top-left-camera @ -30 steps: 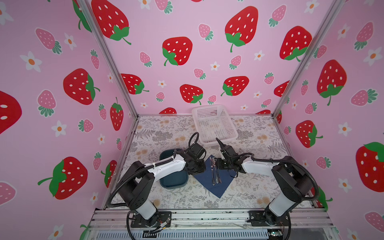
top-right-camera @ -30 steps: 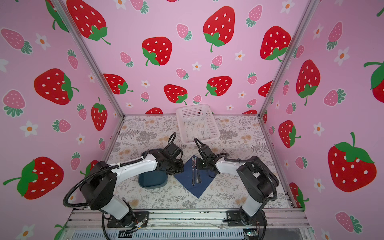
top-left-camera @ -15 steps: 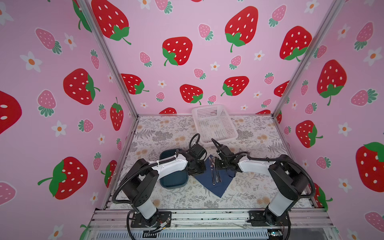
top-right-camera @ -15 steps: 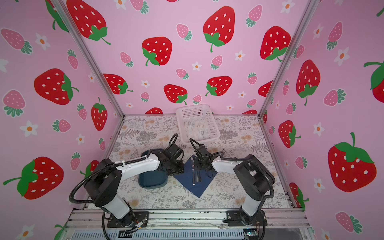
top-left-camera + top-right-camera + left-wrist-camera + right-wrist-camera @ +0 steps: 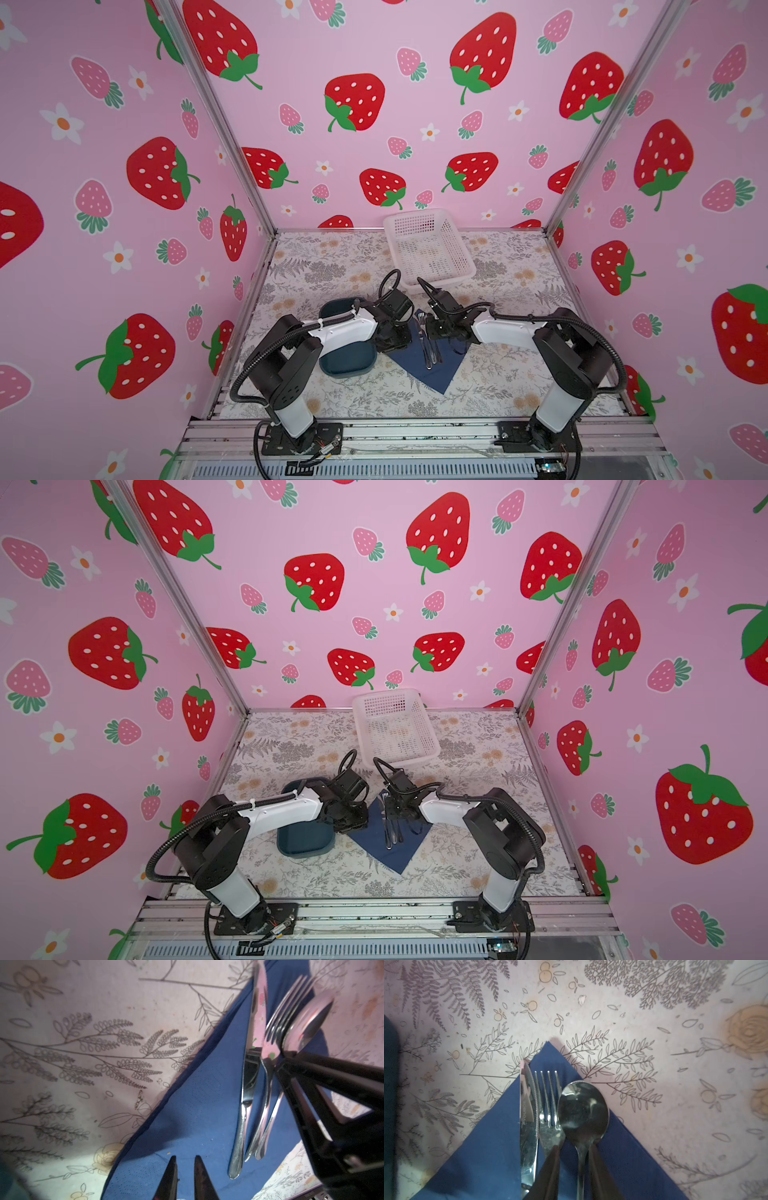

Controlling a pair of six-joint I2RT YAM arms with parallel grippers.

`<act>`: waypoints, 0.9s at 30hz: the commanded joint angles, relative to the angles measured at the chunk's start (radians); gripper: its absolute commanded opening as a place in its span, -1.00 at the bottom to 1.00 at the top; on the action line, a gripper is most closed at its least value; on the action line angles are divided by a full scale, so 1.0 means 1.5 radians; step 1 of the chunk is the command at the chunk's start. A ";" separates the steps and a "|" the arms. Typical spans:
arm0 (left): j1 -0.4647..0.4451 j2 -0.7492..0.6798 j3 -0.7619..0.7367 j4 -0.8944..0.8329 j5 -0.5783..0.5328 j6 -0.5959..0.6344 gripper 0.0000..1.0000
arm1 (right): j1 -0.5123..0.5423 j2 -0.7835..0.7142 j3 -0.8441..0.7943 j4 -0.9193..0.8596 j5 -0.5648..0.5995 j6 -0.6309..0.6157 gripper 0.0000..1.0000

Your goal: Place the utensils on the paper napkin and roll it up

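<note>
The navy paper napkin [image 5: 434,372] [image 5: 397,856] lies flat as a diamond on the floral tabletop. On it, side by side, rest the utensils [image 5: 428,347] [image 5: 391,831]: knife [image 5: 528,1122], fork [image 5: 550,1126] and spoon [image 5: 583,1109]. My right gripper [image 5: 574,1148] [image 5: 434,328] is low over them, open, its fingers straddling the spoon's neck with a gap on the fork side. My left gripper [image 5: 186,1159] [image 5: 398,341] hovers at the napkin's [image 5: 197,1105] left corner, fingers a little apart with only paper between them.
A teal tray [image 5: 347,368] [image 5: 303,843] sits just left of the napkin, partly under my left arm. A white perforated basket [image 5: 461,257] [image 5: 428,733] stands behind the grippers near the back wall. Pink strawberry walls enclose the table on three sides.
My right gripper has shifted slightly left over the utensils and straddles the spoon. The left gripper has hardly moved.
</note>
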 commanded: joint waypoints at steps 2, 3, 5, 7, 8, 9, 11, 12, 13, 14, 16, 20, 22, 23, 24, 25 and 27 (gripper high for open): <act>0.003 0.002 -0.006 0.000 -0.012 -0.009 -0.64 | 0.006 0.020 -0.003 -0.046 -0.002 -0.010 -0.41; 0.002 0.001 -0.007 -0.001 -0.013 -0.009 -0.64 | 0.006 0.018 -0.002 -0.047 -0.002 -0.012 -0.41; 0.003 -0.005 -0.009 0.001 -0.016 -0.008 -0.64 | 0.006 0.014 0.000 -0.051 0.000 -0.012 -0.41; 0.003 -0.012 -0.008 0.001 -0.016 -0.005 -0.64 | 0.006 0.005 0.006 -0.055 -0.003 -0.017 -0.40; 0.003 -0.017 -0.007 0.001 -0.016 -0.004 -0.64 | 0.007 -0.002 0.010 -0.057 -0.003 -0.020 -0.40; 0.003 -0.022 -0.006 0.001 -0.018 -0.002 -0.64 | 0.006 -0.009 0.013 -0.061 -0.002 -0.021 -0.40; 0.003 -0.038 -0.006 -0.003 -0.027 0.000 -0.63 | 0.006 -0.030 0.015 -0.065 -0.001 -0.022 -0.40; 0.002 -0.046 -0.008 -0.003 -0.031 0.002 -0.63 | 0.005 -0.041 0.015 -0.067 -0.001 -0.024 -0.38; 0.002 -0.055 -0.011 -0.003 -0.034 0.003 -0.62 | 0.005 -0.057 0.014 -0.066 0.001 -0.024 -0.36; 0.002 -0.065 -0.014 -0.002 -0.038 0.003 -0.61 | 0.005 -0.073 0.011 -0.067 0.002 -0.022 -0.33; 0.000 -0.085 -0.023 0.005 -0.038 0.006 -0.59 | 0.005 -0.104 0.003 -0.066 0.009 -0.016 -0.27; -0.003 -0.124 -0.045 0.021 -0.038 0.014 -0.56 | 0.004 -0.176 -0.038 -0.072 0.012 0.030 -0.25; -0.009 -0.147 -0.059 0.026 -0.034 0.018 -0.54 | 0.005 -0.240 -0.086 -0.056 0.002 0.074 -0.24; -0.013 -0.159 -0.067 0.031 -0.032 0.019 -0.54 | 0.005 -0.272 -0.112 -0.046 -0.006 0.099 -0.24; -0.018 -0.175 -0.078 0.039 -0.030 0.018 -0.52 | 0.004 -0.311 -0.145 -0.030 -0.014 0.130 -0.24; -0.025 -0.191 -0.092 0.052 -0.028 0.016 -0.49 | 0.006 -0.350 -0.180 -0.013 -0.026 0.164 -0.24; -0.038 -0.222 -0.119 0.076 -0.022 0.009 -0.45 | 0.005 -0.424 -0.245 0.022 -0.052 0.220 -0.23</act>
